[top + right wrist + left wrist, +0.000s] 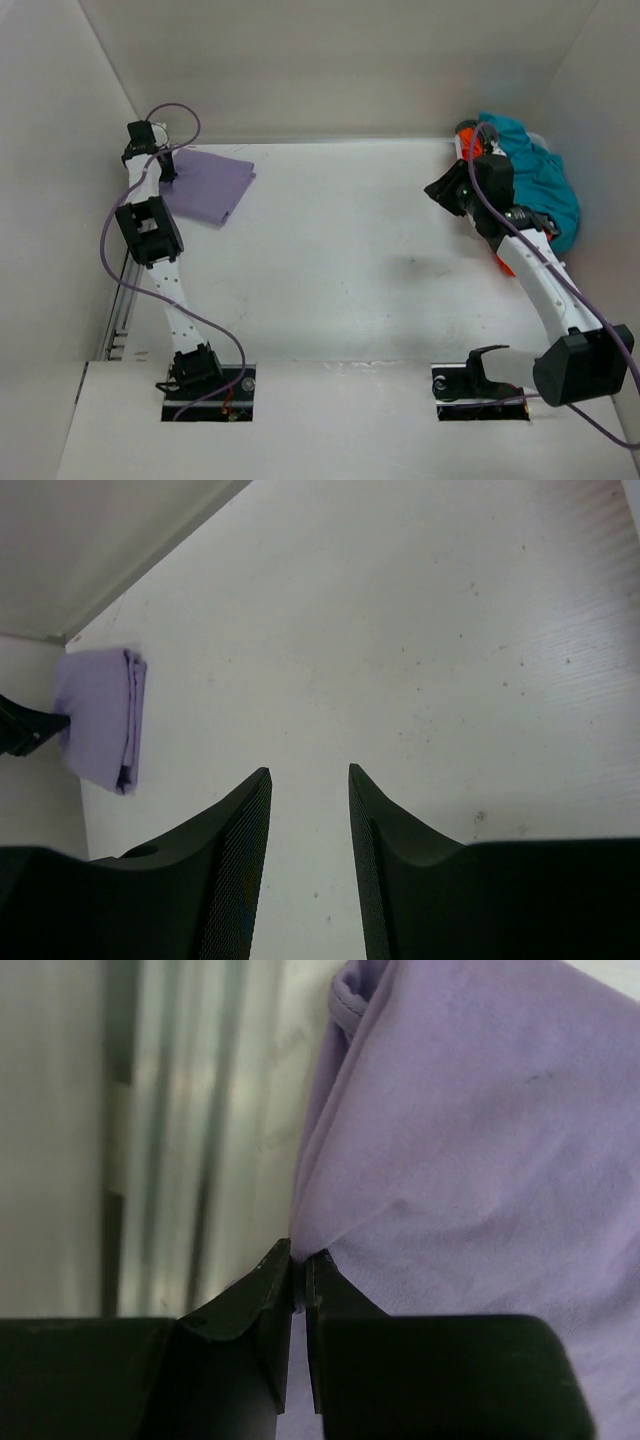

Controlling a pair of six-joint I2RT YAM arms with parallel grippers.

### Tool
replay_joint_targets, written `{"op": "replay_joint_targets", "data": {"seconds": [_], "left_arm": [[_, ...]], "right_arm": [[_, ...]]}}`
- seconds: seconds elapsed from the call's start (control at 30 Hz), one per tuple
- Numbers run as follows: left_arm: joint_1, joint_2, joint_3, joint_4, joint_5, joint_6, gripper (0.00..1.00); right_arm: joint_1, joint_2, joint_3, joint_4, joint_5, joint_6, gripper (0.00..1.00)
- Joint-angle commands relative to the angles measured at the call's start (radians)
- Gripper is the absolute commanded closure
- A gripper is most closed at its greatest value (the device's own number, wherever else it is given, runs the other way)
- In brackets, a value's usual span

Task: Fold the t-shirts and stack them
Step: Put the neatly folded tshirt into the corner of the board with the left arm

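Two arms stood bolted at the near edge of the tabletop (350, 290). The left arm (172, 300) rose along the left edge toward the far left corner. The right arm (540, 275) bent at an elbow close to the right edge and reached back in toward the far side.

Past the middle of the right half, the right gripper (440, 192) hung over the tabletop (450, 630) and faced left across it. In its wrist view the right gripper (310, 775) was released: the jaws stood apart with nothing between them, only bare white surface beyond.

Just behind that arm, in the far right corner, the teal t-shirt (545, 175) lay bunched in a loose heap. A bit of the orange t-shirt (465, 130) showed at the heap's left side near the far edge.

Across the table, in the far left corner, the lavender t-shirt (210, 185) lay folded into a flat oblong, set a little askew to the edges. The left gripper (165, 168) sat at its left side. From the left wrist, the left gripper (298, 1260) was clenched on the edge of the lavender t-shirt (460, 1160), and the cloth puckered into creases that ran up from the pinched tips. From the right wrist, the lavender t-shirt (95, 715) showed far off, its layers stacked at the folded side.
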Motion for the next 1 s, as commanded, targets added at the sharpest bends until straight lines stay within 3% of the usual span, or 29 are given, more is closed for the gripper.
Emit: {"op": "replay_joint_targets", "data": {"seconds": [0.0, 0.17, 0.43, 0.5, 0.63, 0.67, 0.8, 0.97], "left_arm": [[-0.030, 0.063, 0.171, 0.050, -0.116, 0.049, 1.00], [-0.004, 0.125, 0.241, 0.126, -0.199, 0.025, 1.00], [0.047, 0.082, 0.176, 0.122, -0.174, -0.213, 0.98], [0.046, 0.050, 0.128, 0.131, -0.141, -0.212, 0.86], [0.046, -0.010, 0.093, 0.159, -0.148, -0.183, 0.46], [0.046, -0.024, 0.091, 0.166, -0.156, -0.167, 0.41], [0.014, -0.100, 0.042, 0.208, -0.225, -0.068, 0.36], [-0.071, -0.244, -0.151, 0.326, -0.288, 0.099, 0.34]], "right_arm": [[-0.006, 0.065, 0.112, -0.020, 0.002, -0.055, 0.58], [-0.003, 0.193, 0.249, -0.080, 0.001, -0.075, 0.58], [0.026, 0.400, 0.485, -0.163, -0.016, -0.093, 0.57], [0.038, 0.426, 0.516, -0.167, -0.019, -0.096, 0.57], [0.069, 0.434, 0.504, -0.166, -0.023, -0.100, 0.56], [0.077, 0.429, 0.490, -0.164, -0.024, -0.100, 0.56], [0.086, 0.397, 0.430, -0.149, -0.027, -0.101, 0.56], [0.095, 0.345, 0.344, -0.100, -0.038, -0.090, 0.55]]}}
